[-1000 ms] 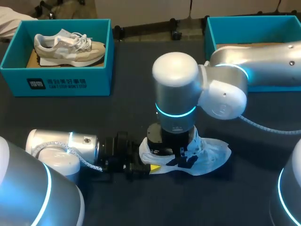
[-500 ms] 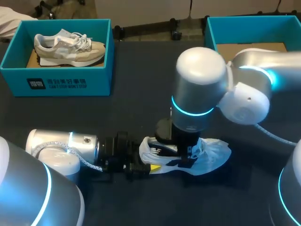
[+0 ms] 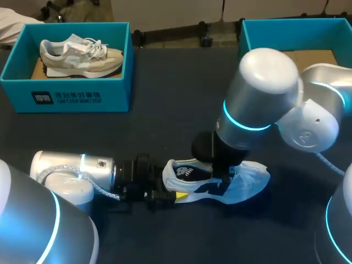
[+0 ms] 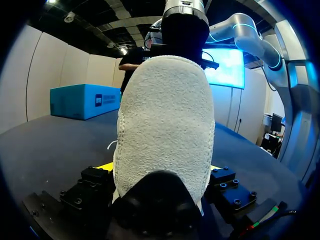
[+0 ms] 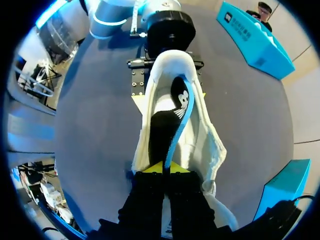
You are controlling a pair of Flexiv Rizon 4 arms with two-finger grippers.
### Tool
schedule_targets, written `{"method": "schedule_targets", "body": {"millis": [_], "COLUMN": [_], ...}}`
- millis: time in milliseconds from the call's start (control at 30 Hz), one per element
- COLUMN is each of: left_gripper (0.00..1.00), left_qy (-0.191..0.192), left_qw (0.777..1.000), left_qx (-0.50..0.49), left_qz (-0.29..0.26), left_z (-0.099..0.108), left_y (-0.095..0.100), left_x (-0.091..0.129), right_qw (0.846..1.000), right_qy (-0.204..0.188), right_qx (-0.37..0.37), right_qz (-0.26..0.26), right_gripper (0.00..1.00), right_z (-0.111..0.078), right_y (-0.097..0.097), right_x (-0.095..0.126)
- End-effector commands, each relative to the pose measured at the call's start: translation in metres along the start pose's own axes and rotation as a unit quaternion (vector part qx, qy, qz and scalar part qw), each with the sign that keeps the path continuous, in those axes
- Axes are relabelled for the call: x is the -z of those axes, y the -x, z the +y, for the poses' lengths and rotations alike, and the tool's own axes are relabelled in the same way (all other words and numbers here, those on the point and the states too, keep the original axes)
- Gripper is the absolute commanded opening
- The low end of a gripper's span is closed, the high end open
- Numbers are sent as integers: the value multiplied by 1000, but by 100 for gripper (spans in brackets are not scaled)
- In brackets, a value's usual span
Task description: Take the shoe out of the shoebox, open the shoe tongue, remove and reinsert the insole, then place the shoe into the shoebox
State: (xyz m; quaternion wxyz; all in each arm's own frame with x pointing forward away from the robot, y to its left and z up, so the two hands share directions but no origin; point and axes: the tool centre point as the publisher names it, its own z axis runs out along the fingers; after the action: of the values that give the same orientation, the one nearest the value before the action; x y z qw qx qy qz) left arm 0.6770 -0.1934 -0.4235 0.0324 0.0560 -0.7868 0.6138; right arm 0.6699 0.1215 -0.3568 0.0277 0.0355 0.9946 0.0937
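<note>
White fleecy shoe (image 3: 250,177), black blue-edged insole (image 5: 159,127)

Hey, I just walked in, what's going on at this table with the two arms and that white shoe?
The left gripper clamps the heel of the white shoe, which stands on the table. The right gripper, above the shoe, has its fingers pinched on the black insole, which is turned on edge and partly raised out of the shoe's opening. A beige shoe sits in the teal shoebox at the far left. The white shoe is not yet boxed.
</note>
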Motion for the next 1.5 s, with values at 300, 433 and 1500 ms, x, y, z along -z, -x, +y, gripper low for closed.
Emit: {"method": "schedule_targets", "body": {"millis": [300, 433, 1500], "left_gripper": [0, 0, 0], "left_qy": [2, 2, 2], "left_qw": [1000, 1000, 1000], "left_qx": [1, 1, 1], "left_qz": [0, 0, 0], "left_z": [6, 6, 6], "left_y": [2, 2, 2], "left_x": [1, 1, 1], "right_qw": [997, 995, 983], "right_qy": [71, 87, 138], "right_qx": [28, 32, 114], "right_qz": [25, 26, 50], "right_gripper": [0, 0, 0], "right_z": [4, 3, 8], "right_y": [6, 6, 3], "right_x": [14, 15, 37]}}
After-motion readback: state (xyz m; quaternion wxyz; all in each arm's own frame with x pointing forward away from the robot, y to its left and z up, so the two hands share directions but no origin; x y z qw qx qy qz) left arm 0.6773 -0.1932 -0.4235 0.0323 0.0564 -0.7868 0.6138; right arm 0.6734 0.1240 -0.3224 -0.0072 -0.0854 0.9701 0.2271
